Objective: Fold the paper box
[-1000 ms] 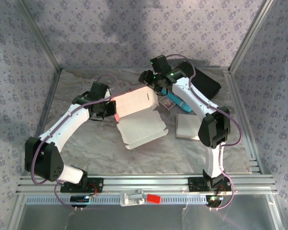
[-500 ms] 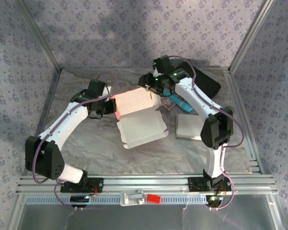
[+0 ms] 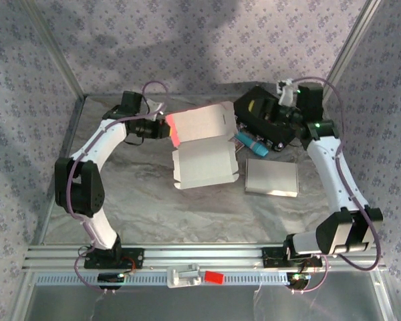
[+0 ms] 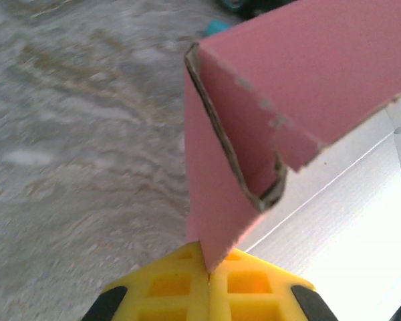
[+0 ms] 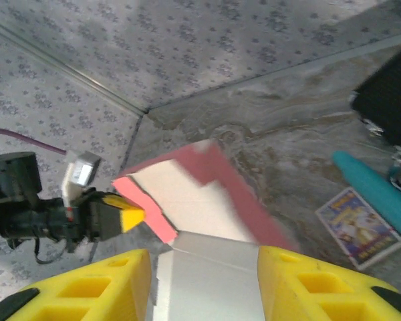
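The paper box (image 3: 200, 144), pink outside and white inside, lies part-open mid-table, its back panel raised and its white lid flat toward me. My left gripper (image 3: 167, 129) is shut on the pink side flap at the box's left end; in the left wrist view the yellow fingertips (image 4: 187, 281) pinch the flap's tip (image 4: 214, 221) under the folded pink wall (image 4: 307, 87). My right gripper (image 3: 252, 110) hovers right of the box, apart from it. In the right wrist view its yellow fingers (image 5: 87, 287) stand open, with the box (image 5: 194, 194) lying beyond them.
A teal pen (image 3: 252, 144) and a small picture card (image 5: 361, 227) lie right of the box. A flat grey sheet (image 3: 272, 178) rests at the front right. A black case (image 3: 284, 130) sits at the back right under my right arm. Patterned walls enclose the table.
My right arm has swung from over the box back to the right, its jaws narrowing. My left arm has moved backward, and the box has shifted back and right with it.
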